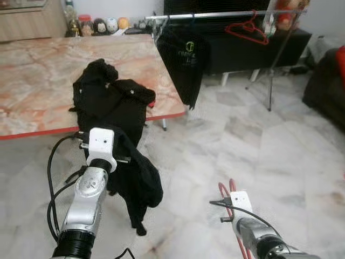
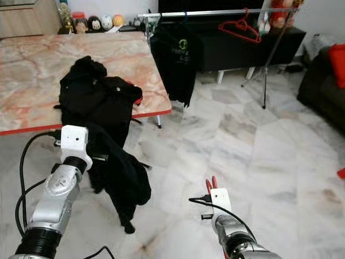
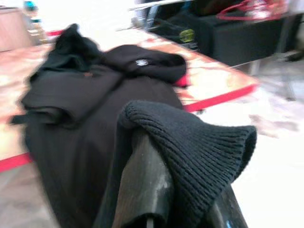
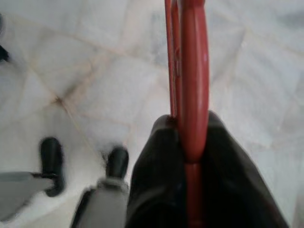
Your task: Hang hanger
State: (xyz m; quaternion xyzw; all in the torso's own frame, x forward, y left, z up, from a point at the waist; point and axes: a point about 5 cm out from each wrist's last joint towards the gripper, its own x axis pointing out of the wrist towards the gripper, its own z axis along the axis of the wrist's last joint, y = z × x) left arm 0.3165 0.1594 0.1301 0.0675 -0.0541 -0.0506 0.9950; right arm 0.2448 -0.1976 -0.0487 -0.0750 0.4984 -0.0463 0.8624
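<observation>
White marble floor [image 1: 259, 145] — marble-topped table [image 1: 32, 81], red-edged — dark sofa [image 1: 326, 89] at right.

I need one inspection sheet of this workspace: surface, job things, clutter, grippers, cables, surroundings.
Surface: marble-patterned table with red edge; pale marble floor tiles.
Job's things: red plastic hanger in right gripper; metal clothes rail bearing a black printed T-shirt and another red hanger; black garment hanging over table edge.
Clutter: none on the table.
Grippers: left gripper draped with black knitted cuff; right gripper shut on hanger.
Cables: black wrist cables.
Surroundings: dark sofa, row of small figurines.
</observation>
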